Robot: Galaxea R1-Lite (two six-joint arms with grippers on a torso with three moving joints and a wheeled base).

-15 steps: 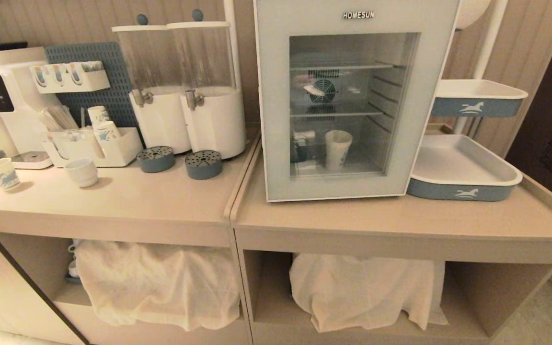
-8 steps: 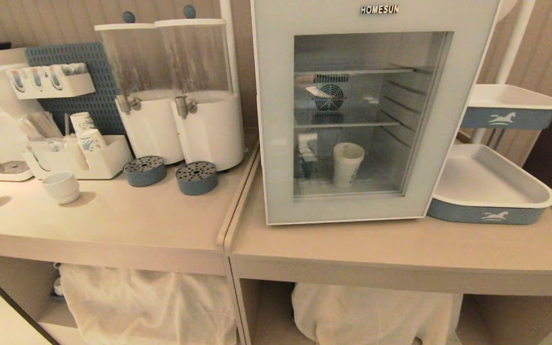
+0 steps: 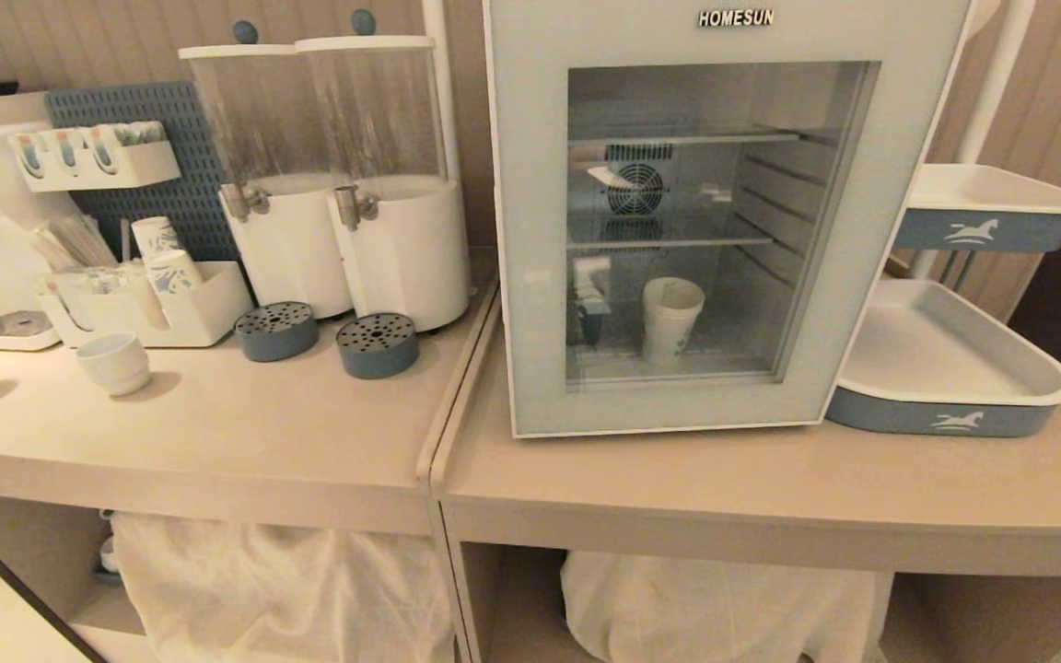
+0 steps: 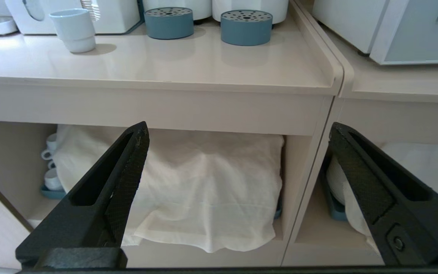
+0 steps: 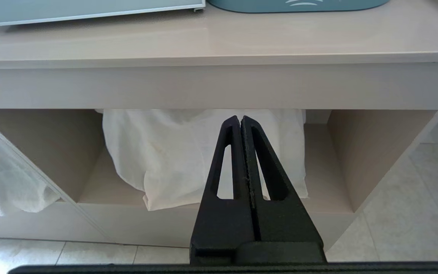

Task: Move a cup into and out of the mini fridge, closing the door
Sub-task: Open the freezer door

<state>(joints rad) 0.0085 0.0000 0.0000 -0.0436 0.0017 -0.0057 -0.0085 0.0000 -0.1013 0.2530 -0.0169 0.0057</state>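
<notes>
Cup (image 3: 672,320) seen upright inside mini fridge (image 3: 724,216), behind closed door (image 3: 530,276), centre frame. Left gripper (image 4: 238,140) spread wide, empty; right gripper (image 5: 240,121) pressed closed, empty; both held low before counter (image 3: 770,479).

Two clear drink dispensers (image 3: 337,166) stand side by side at counter's (image 3: 217,433) back, blue drip cups (image 3: 377,344) in front. Squat white cup (image 3: 113,362) near organizer box (image 3: 157,308) holding patterned cups. Two blue-and-white trays (image 3: 950,368) at right. White cloths (image 3: 282,589) drape open shelves below.
</notes>
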